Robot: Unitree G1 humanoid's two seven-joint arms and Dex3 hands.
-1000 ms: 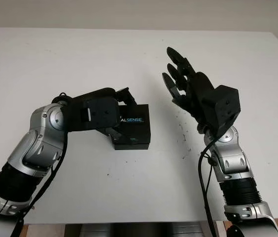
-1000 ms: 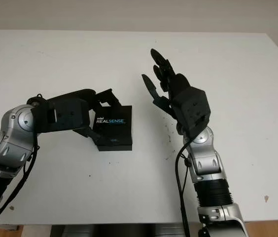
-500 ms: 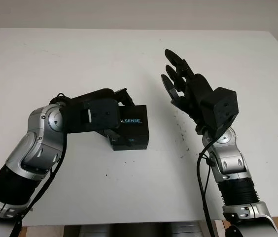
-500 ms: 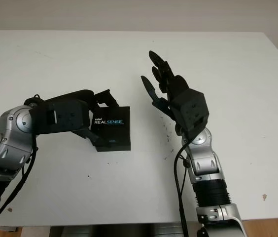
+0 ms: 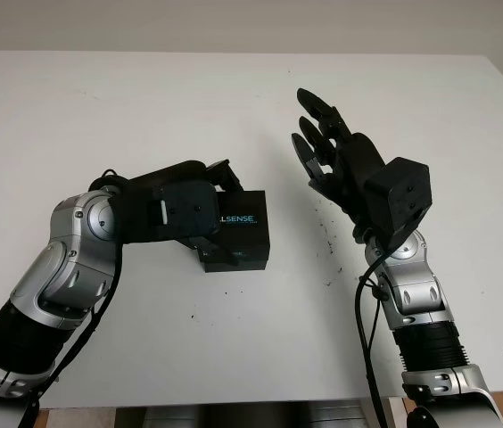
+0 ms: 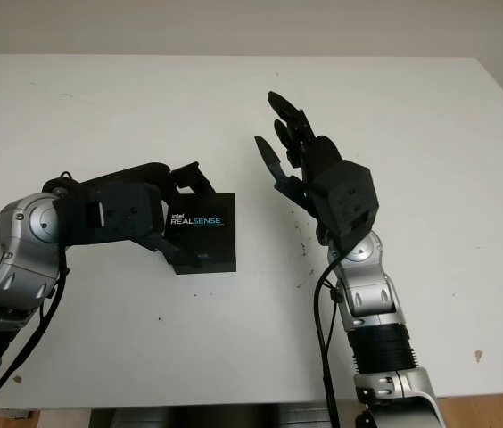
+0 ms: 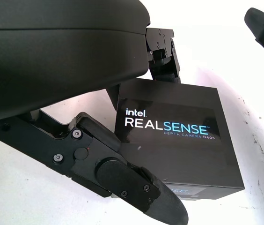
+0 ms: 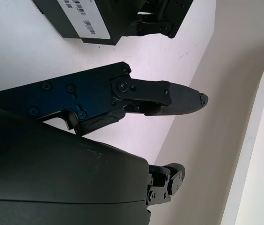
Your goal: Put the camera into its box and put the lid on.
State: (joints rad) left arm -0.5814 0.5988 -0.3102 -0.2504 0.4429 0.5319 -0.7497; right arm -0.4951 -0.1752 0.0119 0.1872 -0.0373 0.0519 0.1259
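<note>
Since your left hand [image 5: 200, 212] already clamps the closed black box [image 5: 241, 234] by its side walls, treat it as light, rigid and slick, while your right hand [image 5: 327, 147] waits empty, beside the box

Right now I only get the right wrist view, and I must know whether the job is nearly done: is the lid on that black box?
Observer: Yes, the black cardboard box sits closed on the white table, its printed lid facing up.
Operator: Is the other hand holding it?
Observer: The left hand has fingers on two opposite sides of the box.
Operator: Where is my hand relative to it?
Observer: The right hand is open, raised beside the box and apart from it.
</note>
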